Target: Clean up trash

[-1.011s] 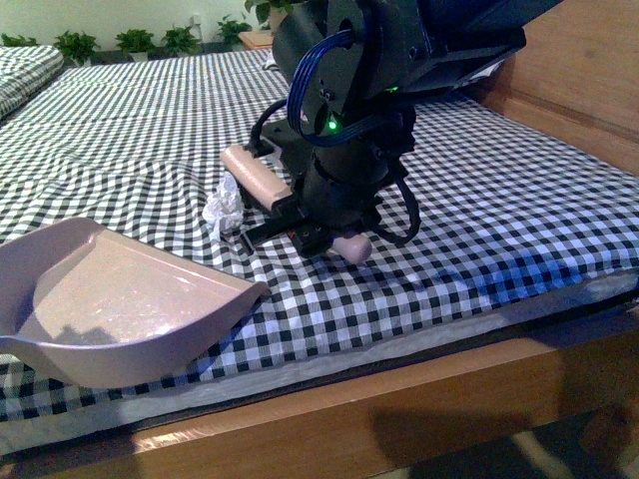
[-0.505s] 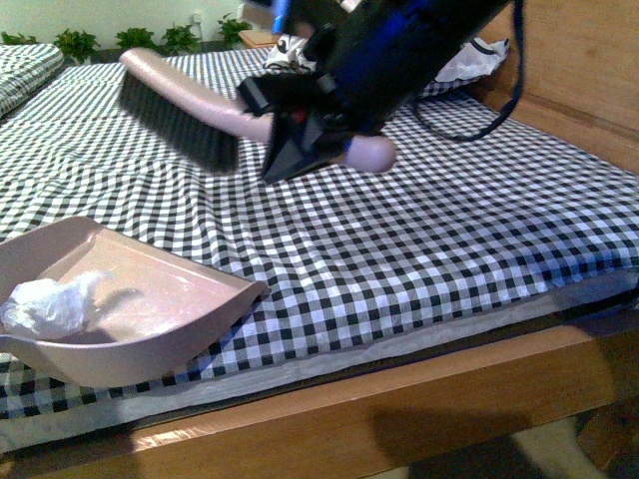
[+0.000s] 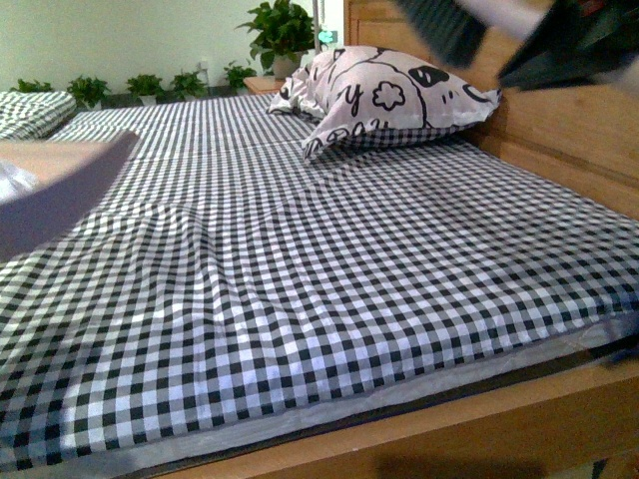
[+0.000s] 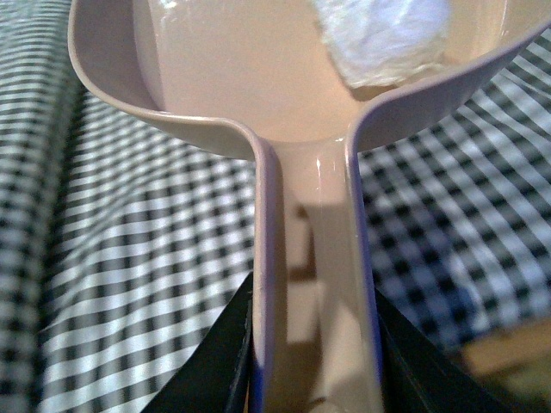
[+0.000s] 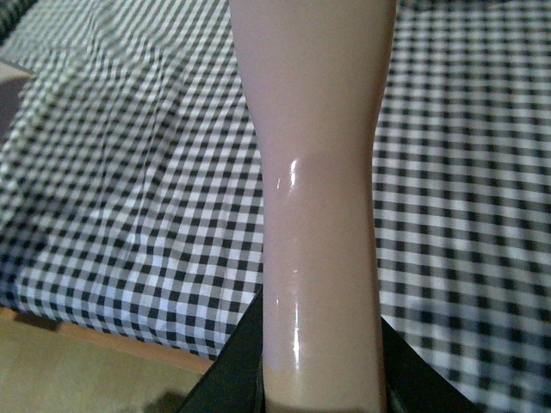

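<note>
Left gripper: clamped on the handle of the pink dustpan. Trash, a crumpled white wad: inside the pan's scoop, at the far end from the left gripper, apart from the jaws. Right gripper: clamped on the pink brush handle, above the checked bedsheet.

Front view only: patterned pillow by the wooden headboard, blurred brush bristles at upper right. Pan contents visible in the left wrist view and at the left edge of the front view.

Checked bed (wooden headboard)
</note>
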Controlling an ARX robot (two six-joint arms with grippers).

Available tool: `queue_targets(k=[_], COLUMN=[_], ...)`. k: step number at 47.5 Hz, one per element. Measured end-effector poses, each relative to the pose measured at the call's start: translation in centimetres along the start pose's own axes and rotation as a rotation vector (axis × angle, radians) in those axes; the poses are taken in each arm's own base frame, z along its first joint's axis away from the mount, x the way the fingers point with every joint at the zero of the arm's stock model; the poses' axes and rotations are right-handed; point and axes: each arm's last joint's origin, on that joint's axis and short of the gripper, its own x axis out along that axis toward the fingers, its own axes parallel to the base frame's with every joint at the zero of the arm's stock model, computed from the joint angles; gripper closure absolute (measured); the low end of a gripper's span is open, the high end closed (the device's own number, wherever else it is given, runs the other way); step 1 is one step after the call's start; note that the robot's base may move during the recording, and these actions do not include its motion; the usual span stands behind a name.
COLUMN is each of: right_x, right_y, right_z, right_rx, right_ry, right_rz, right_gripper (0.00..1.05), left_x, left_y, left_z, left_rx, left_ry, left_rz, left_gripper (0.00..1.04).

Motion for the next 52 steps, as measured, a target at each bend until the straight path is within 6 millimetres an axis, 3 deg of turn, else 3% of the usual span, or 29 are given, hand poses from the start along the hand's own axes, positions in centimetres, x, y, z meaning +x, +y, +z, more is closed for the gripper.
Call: queue_targets(k=[3,6,11,21,26,31,52], right_x=[-3.0,-7.3,-12.6,-21.0,-22.8,-23.9,-24.2], right_y=[-0.9,-1.9,-1.9,1.3,2.4,3.5,4.4], right_z=[0.2,-0.1,-0.8,-2.0,-3.1,-3.9,-4.6], right_rx=[0.041,0.116,0.175,0.171,0.195,0.208,0.246], right_ry=[-0.042,-0.088,-0.168,-0.349,-0.381,-0.405,-0.39], right_rz=[-0.031,-0.052,-0.036,0.028,0.036,0.049,0.008], right_gripper=[0.87,0.87,0.87,0.87,0.87,0.87,0.87], left_x=[-0.7,-2.0,-4.6,-10.8,-13.3,-14.5,-14.7], left_y=[0.9,1.8,2.3,-1.1,-3.1,-4.6,-5.2], left_z=[0.9,2.3,4.7,7.2,7.4,7.9,7.8], left_rx=[-0.069,-0.156,-0.249,-0.27,-0.264,-0.276,-0.272], left_ry=[-0.021,-0.05,-0.112,-0.226,-0.274,-0.327,-0.329], left_rz=[0.092,0.204,0.284,0.278,0.275,0.264,0.246], left_gripper=[0.77,0.77,0.77,0.77,0.77,0.77,0.77])
